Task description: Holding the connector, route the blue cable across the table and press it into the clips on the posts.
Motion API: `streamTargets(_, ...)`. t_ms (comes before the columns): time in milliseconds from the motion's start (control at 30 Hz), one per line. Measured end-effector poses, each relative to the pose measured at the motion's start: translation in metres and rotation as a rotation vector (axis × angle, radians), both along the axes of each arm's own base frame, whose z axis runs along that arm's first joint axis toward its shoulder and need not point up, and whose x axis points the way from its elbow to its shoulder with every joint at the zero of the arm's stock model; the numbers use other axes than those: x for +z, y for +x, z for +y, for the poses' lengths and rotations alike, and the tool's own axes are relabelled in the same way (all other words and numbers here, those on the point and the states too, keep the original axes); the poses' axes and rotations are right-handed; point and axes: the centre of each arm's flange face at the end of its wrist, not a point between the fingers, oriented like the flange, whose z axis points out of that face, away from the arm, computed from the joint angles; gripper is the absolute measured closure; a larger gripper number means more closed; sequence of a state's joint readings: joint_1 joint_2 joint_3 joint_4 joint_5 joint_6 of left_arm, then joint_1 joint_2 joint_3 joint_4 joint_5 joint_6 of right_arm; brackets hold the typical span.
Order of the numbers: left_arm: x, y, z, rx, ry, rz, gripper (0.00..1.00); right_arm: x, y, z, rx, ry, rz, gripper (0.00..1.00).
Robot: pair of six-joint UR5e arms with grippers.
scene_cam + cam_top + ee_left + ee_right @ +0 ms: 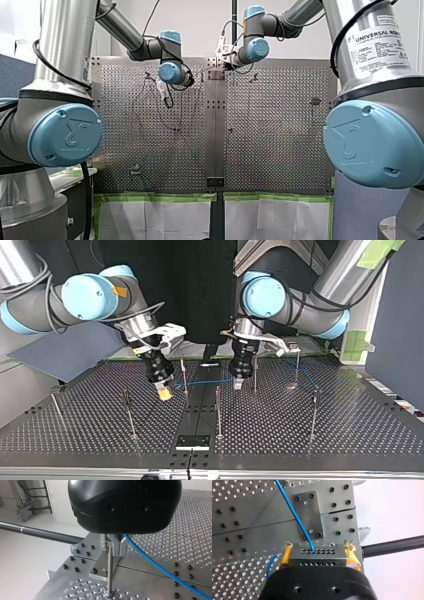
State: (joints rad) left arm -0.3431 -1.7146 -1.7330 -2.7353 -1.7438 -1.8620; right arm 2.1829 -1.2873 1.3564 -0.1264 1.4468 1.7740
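Facing the arms, the blue cable can be traced as far as the left claw. Past it the line is too faint to follow until it shows again by the far posts, and whether it sits in any clip up there is too small to tell. From behind the arms, two big shoulders block both side edges of the desk, and the posts are mere dark specks. In the left wrist camera, that claw's black body covers where the cable starts, and the cable runs off the picture's edge. The right claw hides the lower part of the connector behind its black housing, where a loop of cable also vanishes.
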Motion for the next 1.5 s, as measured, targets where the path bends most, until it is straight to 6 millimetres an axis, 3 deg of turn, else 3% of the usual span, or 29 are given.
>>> streamTargets(167, -0.006, 0.014, -0.004, -0.001, 0.011, 0.011, 1.0, -0.012, 0.001, -0.008, 0.003, 0.018, 0.009, 1.0)
streamTargets(433, 0.012, 0.034, 0.0, 0.019, 0.004, -0.014, 1.0, -0.037, 0.004, -0.02, 0.005, 0.047, 0.03, 1.0)
streamTargets(567, 0.017, 0.041, 0.001, 0.015, 0.003, -0.022, 1.0, -0.039, 0.001, -0.027, 0.01, 0.049, 0.028, 1.0)
streamTargets(933, 0.009, 0.06, 0.003, 0.015, 0.001, -0.031, 1.0, -0.049, -0.01, -0.057, 0.009, 0.06, 0.023, 1.0)
streamTargets(1233, 0.006, 0.083, 0.001, 0.018, 0.005, -0.03, 1.0, -0.044, -0.02, -0.079, -0.016, 0.044, 0.012, 1.0)
streamTargets(1500, 0.014, 0.094, 0.012, 0.039, 0.0, -0.046, 1.0, -0.047, -0.033, -0.094, -0.044, 0.045, 0.012, 1.0)
